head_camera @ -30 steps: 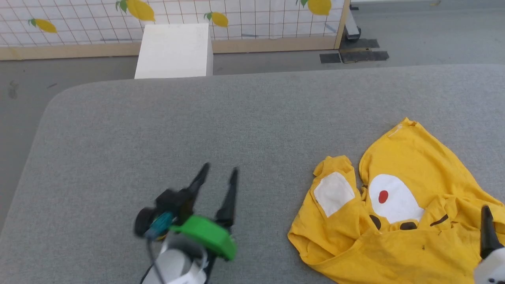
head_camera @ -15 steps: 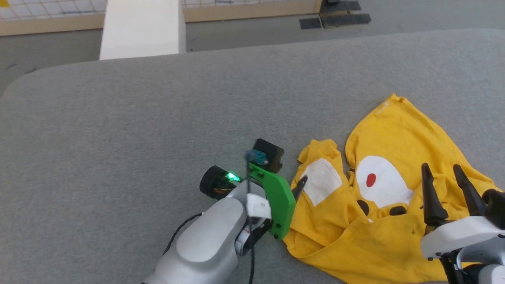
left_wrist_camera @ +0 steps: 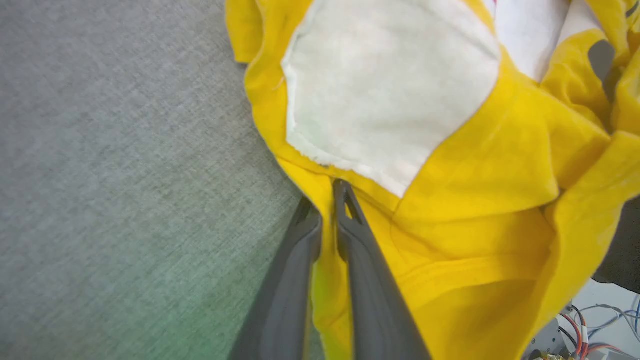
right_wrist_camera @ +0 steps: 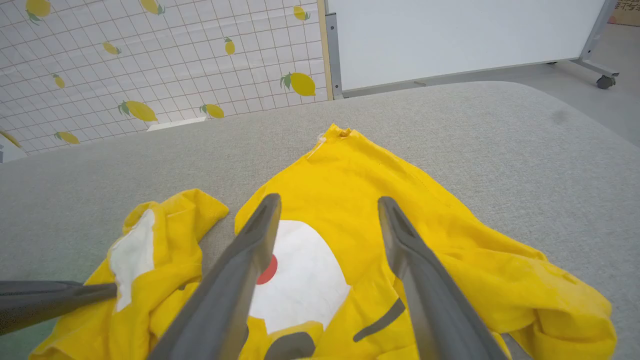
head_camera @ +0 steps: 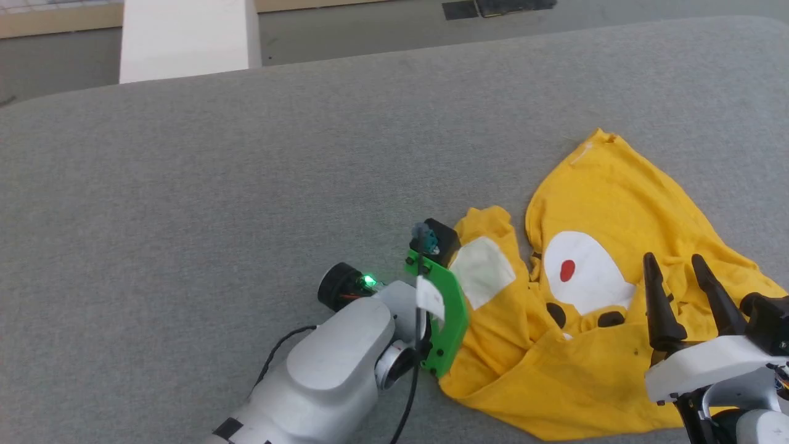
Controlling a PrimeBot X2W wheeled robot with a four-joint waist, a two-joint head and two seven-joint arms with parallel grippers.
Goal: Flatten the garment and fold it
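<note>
The garment, a mustard-yellow T-shirt with white patches and a red dot, lies crumpled on the right of the grey padded table. My left gripper is shut on a fold of the garment at its left edge, just below a white patch. In the head view its green wrist bracket hides the fingers. My right gripper is open above the garment's near right part and holds nothing. In the right wrist view the right gripper has the garment beyond it, and the left arm's fingers come in from the left.
A white box stands on the floor beyond the table's far edge. A tiled screen with lemon prints and a white panel stand further back. Bare grey table stretches to the left and behind the garment.
The head camera has tilted down. My left gripper, open beside the garment's left edge half a second ago, has shut on the cloth there. The right gripper has moved several centimetres.
</note>
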